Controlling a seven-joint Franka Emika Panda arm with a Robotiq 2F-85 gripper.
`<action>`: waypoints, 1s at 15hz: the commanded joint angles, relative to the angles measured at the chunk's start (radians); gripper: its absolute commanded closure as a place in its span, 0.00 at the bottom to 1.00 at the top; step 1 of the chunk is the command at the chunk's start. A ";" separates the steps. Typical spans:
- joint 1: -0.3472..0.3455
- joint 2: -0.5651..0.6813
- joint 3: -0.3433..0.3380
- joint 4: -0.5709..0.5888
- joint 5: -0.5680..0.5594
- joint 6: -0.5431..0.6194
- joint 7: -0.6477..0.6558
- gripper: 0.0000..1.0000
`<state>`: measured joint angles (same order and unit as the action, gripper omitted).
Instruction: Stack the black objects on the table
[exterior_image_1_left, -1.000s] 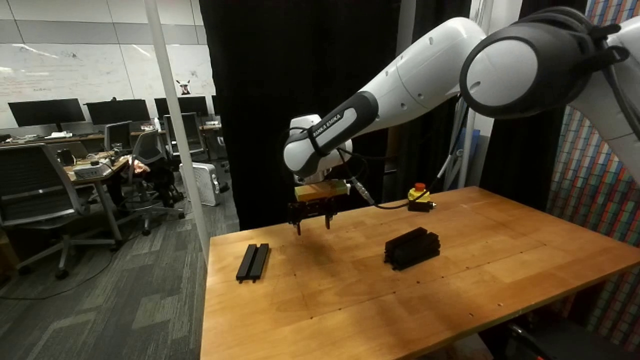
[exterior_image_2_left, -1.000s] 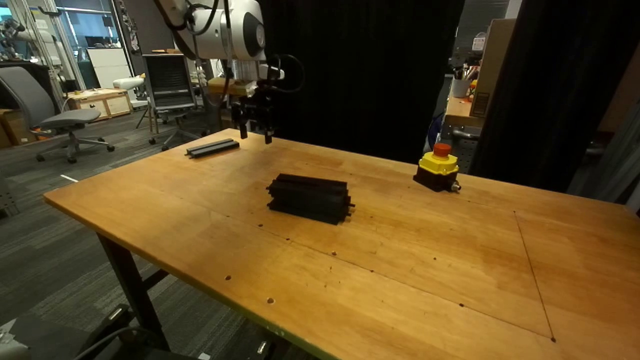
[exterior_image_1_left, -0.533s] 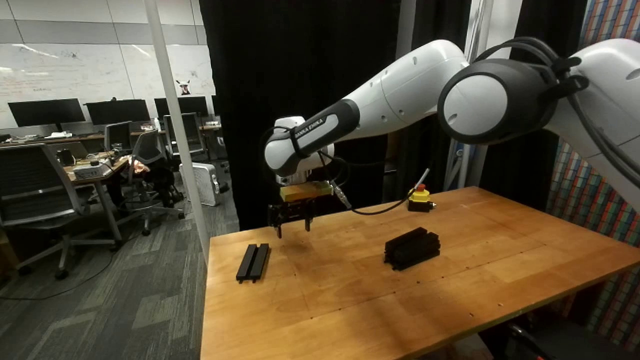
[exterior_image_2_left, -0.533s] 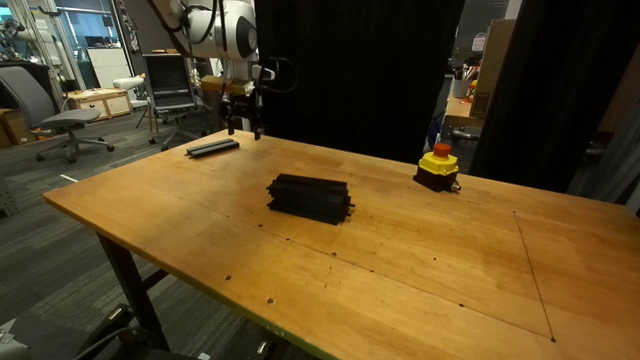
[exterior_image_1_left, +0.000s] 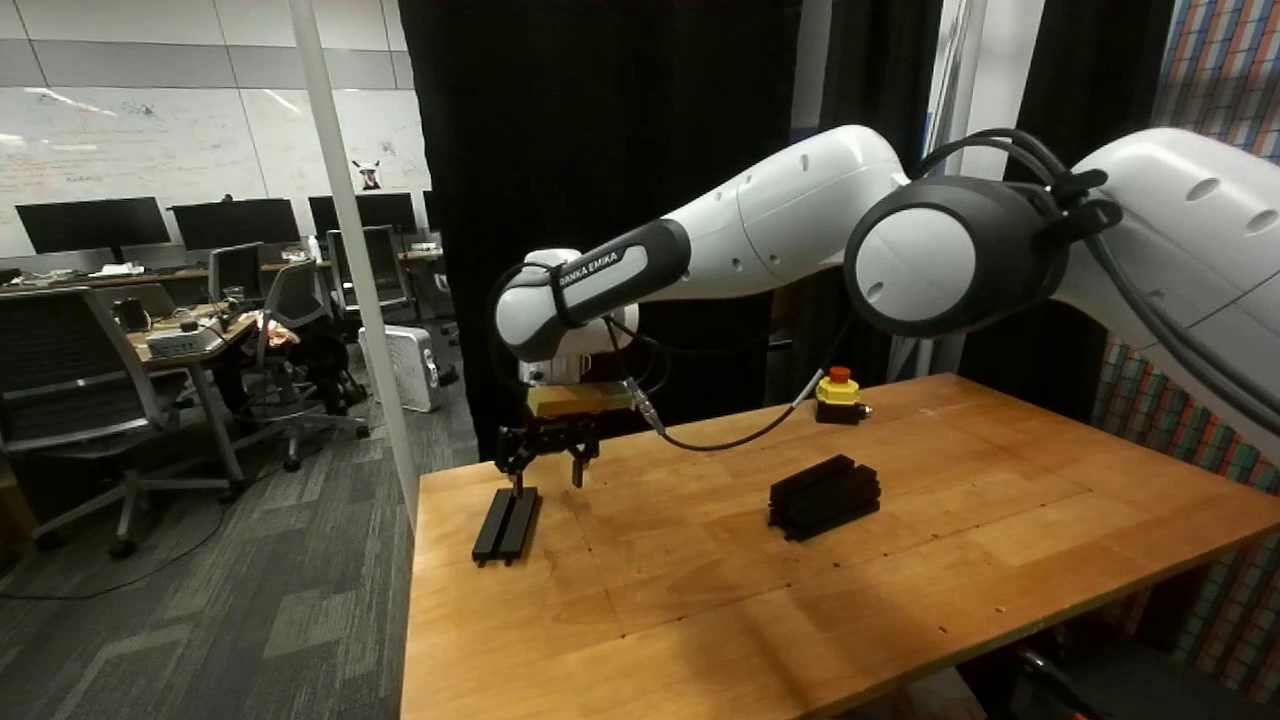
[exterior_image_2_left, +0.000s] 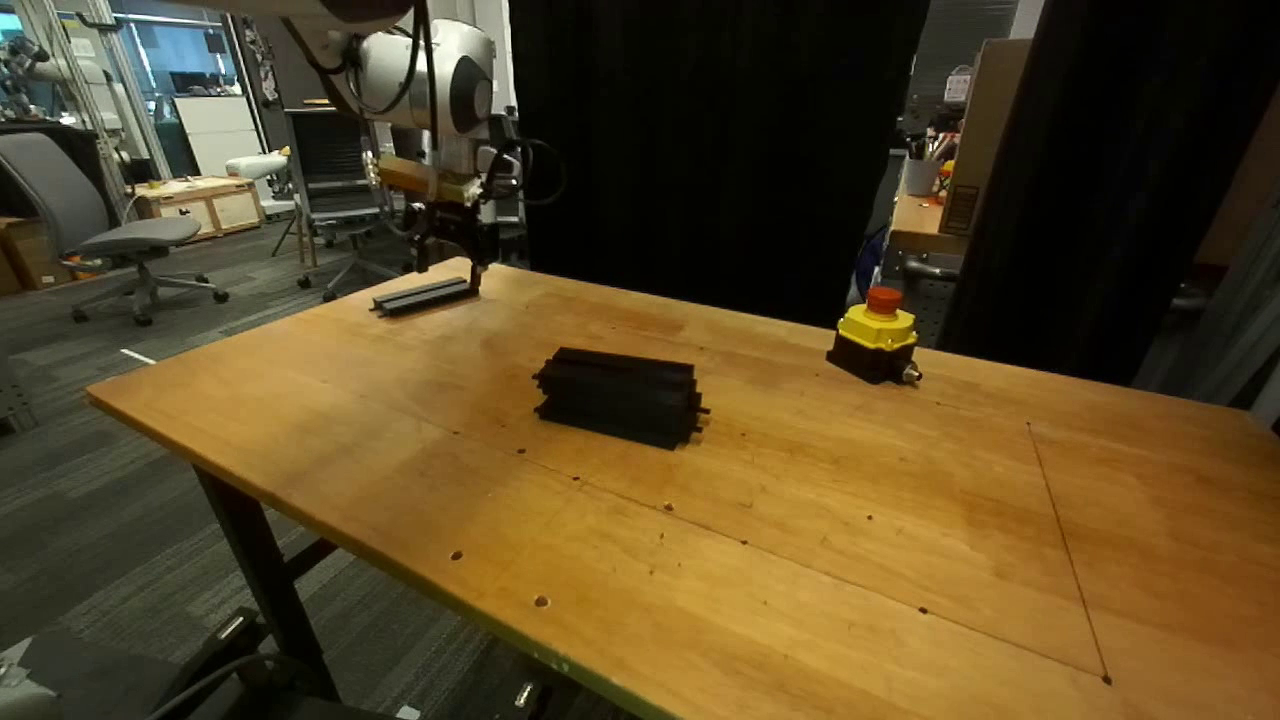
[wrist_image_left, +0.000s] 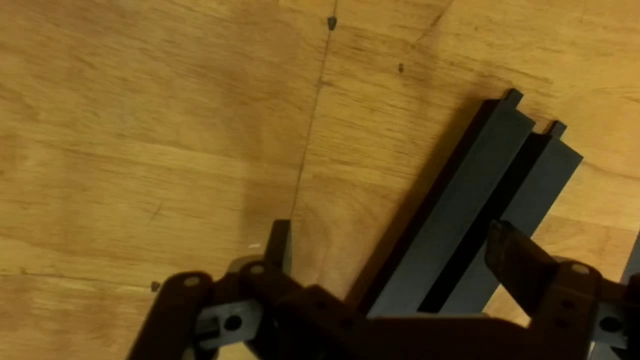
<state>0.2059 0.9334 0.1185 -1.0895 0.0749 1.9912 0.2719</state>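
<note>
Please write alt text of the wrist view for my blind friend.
Two black bars lie side by side on a wooden table, seen from above, partly hidden by an open black tool at the bottom. One finger overlaps the right-hand bar; the other shows against the table.

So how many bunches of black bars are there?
2: a flat pair of bars by the gripper, and a taller pile nearer the middle of the table, where some may be hidden.

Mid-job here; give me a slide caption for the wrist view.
Two black bars lie side by side on the wooden table, open gripper in the foreground.
</note>
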 joint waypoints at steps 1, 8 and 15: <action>0.035 0.074 -0.007 0.130 0.024 -0.041 0.041 0.00; 0.099 0.167 -0.052 0.256 0.008 -0.011 0.219 0.00; 0.128 0.244 -0.105 0.361 -0.007 -0.022 0.363 0.00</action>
<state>0.3194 1.1205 0.0338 -0.8318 0.0764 1.9903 0.5791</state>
